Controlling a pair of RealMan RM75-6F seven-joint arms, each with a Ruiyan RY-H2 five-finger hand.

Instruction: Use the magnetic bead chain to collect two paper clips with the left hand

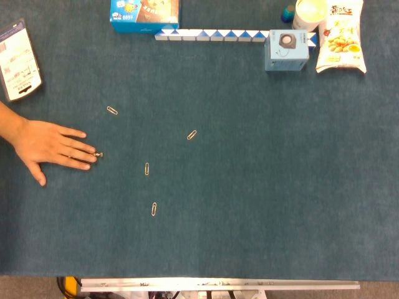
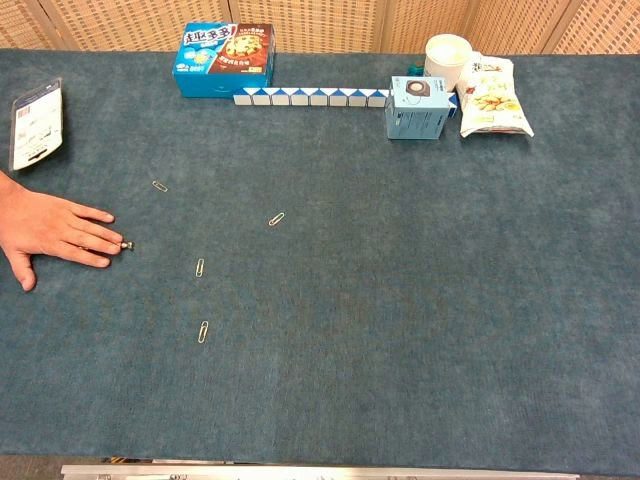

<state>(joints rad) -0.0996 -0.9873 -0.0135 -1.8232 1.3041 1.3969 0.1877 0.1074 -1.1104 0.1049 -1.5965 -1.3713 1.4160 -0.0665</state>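
Several paper clips lie scattered on the dark teal cloth: one at the upper left [image 1: 112, 110] [image 2: 160, 186], one toward the middle [image 1: 191, 134] [image 2: 276, 219], one lower [image 1: 147, 169] [image 2: 200, 267], and the nearest one [image 1: 154, 209] [image 2: 203, 331]. A small metallic bead chain [image 1: 98, 154] [image 2: 127, 244] lies mostly hidden on the cloth at the left. A person's bare hand [image 1: 50, 146] [image 2: 55, 232] lies flat on the table, its fingertips touching the chain. Neither of my robot hands shows in either view.
Along the far edge stand a blue snack box [image 1: 143, 14], a blue-and-white folded strip [image 1: 212, 35], a light blue box [image 1: 286, 51], a white cup [image 1: 310, 12] and a snack bag [image 1: 340, 36]. A packaged card [image 1: 19, 59] lies at the far left.
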